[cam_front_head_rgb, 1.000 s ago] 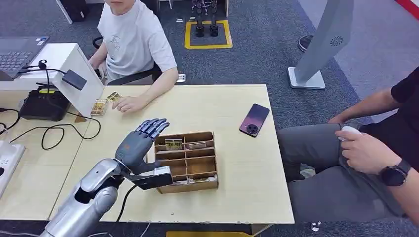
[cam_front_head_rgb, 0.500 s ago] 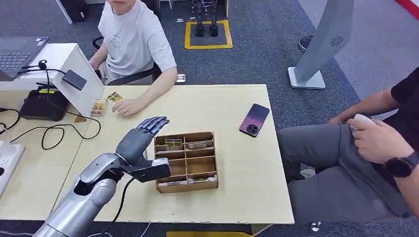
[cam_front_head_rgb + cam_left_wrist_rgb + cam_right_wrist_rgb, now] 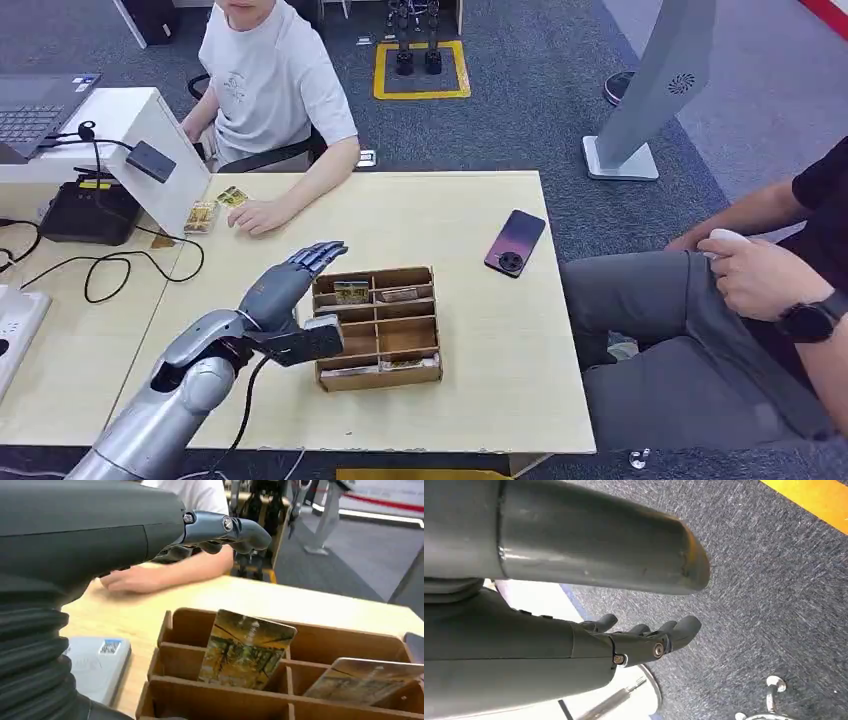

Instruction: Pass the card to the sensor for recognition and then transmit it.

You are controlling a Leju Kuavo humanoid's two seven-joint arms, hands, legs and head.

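Note:
A wooden divided box (image 3: pixel 380 325) sits mid-table with cards standing in its compartments. One yellow-green card (image 3: pixel 351 292) (image 3: pixel 245 649) leans upright in the far-left compartment, another card (image 3: pixel 398 294) (image 3: pixel 370 677) beside it. My left hand (image 3: pixel 285 283) (image 3: pixel 215 530) hovers at the box's left side, fingers extended and apart, holding nothing, fingertips just above that far-left corner. The black sensor (image 3: pixel 150 160) is mounted on a white stand at the table's far left. My right hand (image 3: pixel 644 640) hangs over the carpet, fingers loosely spread and empty.
A person in white sits behind the table, one hand (image 3: pixel 258 213) resting near two cards (image 3: pixel 215 207) by the sensor stand. A purple phone (image 3: pixel 515 241) lies right of the box. Another person sits at the right. Cables and a black device (image 3: pixel 90 212) crowd the left.
My left hand has edged forward and slightly right, fingertips closer over the box's far-left corner. The seated person on the right shifted the hand on their lap.

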